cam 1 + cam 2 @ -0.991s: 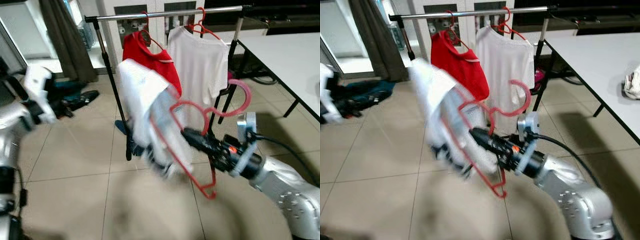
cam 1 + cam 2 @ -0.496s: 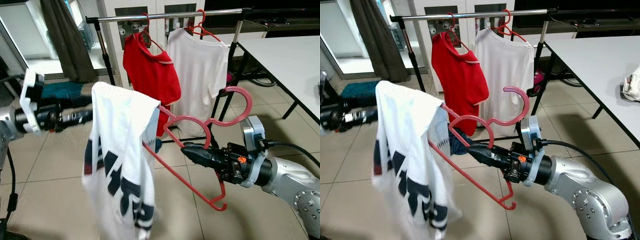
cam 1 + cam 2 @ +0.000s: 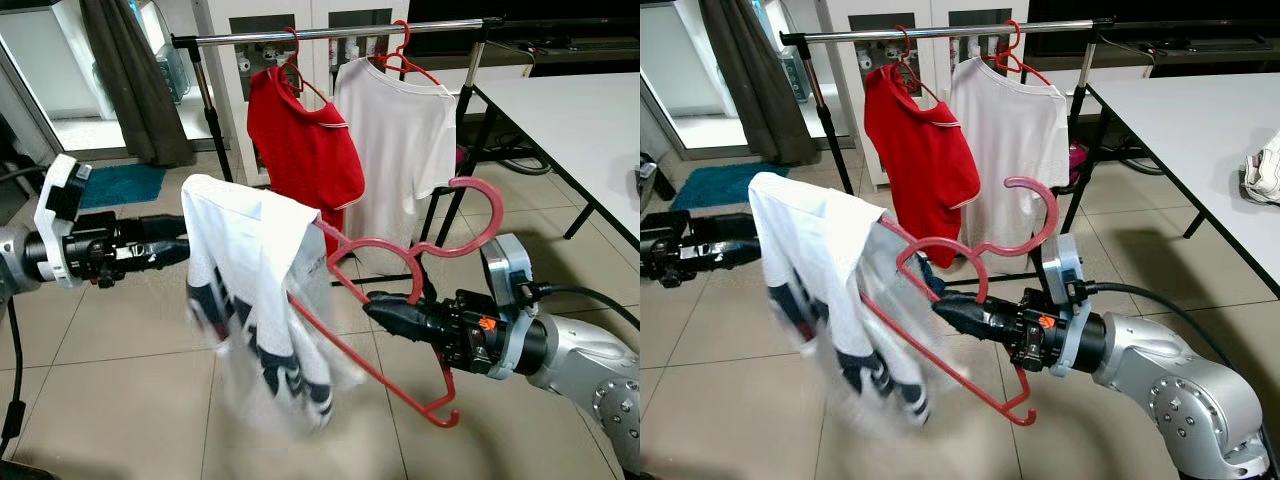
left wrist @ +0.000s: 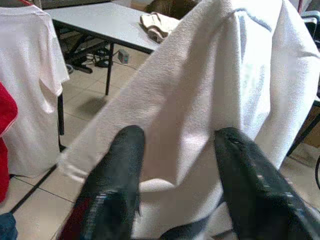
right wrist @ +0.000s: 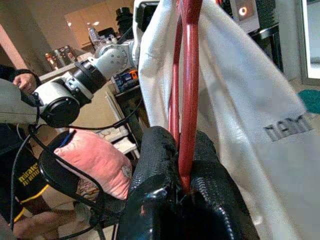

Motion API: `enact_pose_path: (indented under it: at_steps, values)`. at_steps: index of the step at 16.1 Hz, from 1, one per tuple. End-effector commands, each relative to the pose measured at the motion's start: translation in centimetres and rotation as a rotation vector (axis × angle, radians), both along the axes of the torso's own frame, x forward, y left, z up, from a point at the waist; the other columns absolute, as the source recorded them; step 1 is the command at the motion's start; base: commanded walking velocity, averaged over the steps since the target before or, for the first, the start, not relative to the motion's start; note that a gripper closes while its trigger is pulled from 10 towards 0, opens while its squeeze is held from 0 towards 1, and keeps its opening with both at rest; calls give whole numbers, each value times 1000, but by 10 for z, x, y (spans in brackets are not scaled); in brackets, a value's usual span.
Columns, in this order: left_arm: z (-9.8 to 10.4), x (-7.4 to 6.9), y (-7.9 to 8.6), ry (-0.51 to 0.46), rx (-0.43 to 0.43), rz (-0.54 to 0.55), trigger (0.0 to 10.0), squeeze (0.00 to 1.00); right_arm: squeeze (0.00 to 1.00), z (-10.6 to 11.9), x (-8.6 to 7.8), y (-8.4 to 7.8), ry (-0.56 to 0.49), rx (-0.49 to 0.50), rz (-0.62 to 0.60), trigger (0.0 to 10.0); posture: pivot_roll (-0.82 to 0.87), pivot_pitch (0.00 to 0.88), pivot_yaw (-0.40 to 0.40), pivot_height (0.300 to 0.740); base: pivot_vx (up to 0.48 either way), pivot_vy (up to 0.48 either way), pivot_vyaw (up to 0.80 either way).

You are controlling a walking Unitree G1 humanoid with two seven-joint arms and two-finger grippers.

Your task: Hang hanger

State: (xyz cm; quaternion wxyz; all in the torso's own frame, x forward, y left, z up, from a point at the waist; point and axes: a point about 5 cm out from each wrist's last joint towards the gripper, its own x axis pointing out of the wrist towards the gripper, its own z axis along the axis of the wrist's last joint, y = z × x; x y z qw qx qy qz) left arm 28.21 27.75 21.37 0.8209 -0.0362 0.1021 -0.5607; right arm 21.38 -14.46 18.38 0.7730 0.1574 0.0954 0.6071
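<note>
"What's it got there?"

"The right hand (image 3: 945, 312) is clamped on a red hanger (image 3: 970, 300), hook up, with a white printed T-shirt (image 3: 835, 300) draped off its far end, blurred low down."

"And the other arm?"

"The left hand (image 3: 745, 250) is pointing at the shirt's shoulder; can't tell if it's touching."

"The rail?"

"The clothes rail (image 3: 940, 30) is behind, with a red shirt (image 3: 920, 150) and a white shirt (image 3: 1010, 140) hanging. A white counter (image 3: 1180, 110) is on the right."

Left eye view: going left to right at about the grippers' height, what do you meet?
Left gripper → white printed T-shirt draped on the hanger → red hanger → right gripper, shut on the hanger → white table.
</note>
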Motion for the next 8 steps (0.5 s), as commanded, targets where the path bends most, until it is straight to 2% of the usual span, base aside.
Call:
enact_pose_path:
  at_steps: [1, 8]
  values:
    - [-4, 3, -2, -18, 29, 17, 0, 0, 0, 9, -2, 4, -32, 20, 48, 0, -140, 0, 61, 740, 0, 0, 0]
    - [-8, 18, -10, -47, 26, 29, 0, 0, 0, 10, -3, 6, -33, 20, 57, 0, -151, 0, 74, 740, 0, 0, 0]
